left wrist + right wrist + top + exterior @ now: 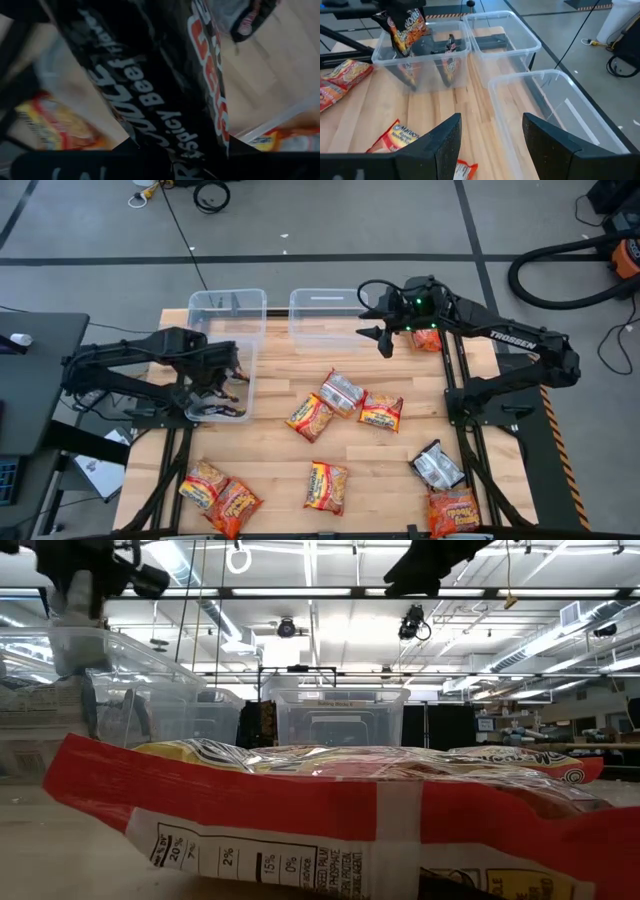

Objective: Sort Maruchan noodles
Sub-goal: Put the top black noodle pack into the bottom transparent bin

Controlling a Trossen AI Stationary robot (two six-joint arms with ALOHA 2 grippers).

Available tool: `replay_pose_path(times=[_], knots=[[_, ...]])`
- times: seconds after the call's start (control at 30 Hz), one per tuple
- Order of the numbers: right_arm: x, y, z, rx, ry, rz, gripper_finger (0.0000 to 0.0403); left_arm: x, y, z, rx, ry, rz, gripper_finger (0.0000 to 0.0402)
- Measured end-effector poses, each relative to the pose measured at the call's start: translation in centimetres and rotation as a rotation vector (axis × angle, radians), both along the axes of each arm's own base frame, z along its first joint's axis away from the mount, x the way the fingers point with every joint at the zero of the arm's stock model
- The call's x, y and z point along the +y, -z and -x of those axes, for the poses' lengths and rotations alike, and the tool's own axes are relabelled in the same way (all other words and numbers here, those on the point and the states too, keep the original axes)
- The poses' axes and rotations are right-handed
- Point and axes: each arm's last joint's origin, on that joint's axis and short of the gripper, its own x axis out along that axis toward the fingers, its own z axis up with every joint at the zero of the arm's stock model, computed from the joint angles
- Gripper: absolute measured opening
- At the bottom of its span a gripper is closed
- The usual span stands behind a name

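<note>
The left pincer (222, 380) holds a black packet (405, 25) over the bin (245, 395) at the counter's left edge. A skewed release could hang it on the rim. The right pincer (385, 332) hovers half open beside the far bin (325, 300). Other packets (345, 405) lie mid-counter, clear.
</note>
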Motion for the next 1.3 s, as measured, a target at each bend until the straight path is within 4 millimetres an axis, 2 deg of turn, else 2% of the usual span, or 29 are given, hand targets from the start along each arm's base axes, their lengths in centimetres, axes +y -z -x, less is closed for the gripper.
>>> replay_pose_path(times=[0.3,0.53,0.63,0.83,0.97,1.3], knots=[[1.5,-0.4,1.0,0.024,-0.041,-0.01,0.0216,1.5,4.6,0.1,0.068,-0.148,0.04,0.0084],[1.4,-0.1,0.6,0.032,-0.043,-0.013,0.0216,3.3,7.4,-0.1,0.084,-0.297,-0.008,0.0084],[1.4,0.1,0.5,0.017,-0.041,-0.012,0.0216,4.3,8.3,-0.4,0.074,-0.353,-0.013,0.0085],[1.4,2.1,0.7,0.057,-0.026,-0.058,0.0216,6.7,8.7,-0.7,0.018,-0.412,-0.079,0.0091],[1.4,2.4,0.6,0.059,-0.026,-0.059,0.0216,7.4,8.7,-0.4,0.022,-0.416,-0.101,0.012],[1.9,2.1,0.2,0.01,-0.049,-0.092,0.0216,8.5,8.6,0.0,0.053,-0.449,-0.25,0.0226]])
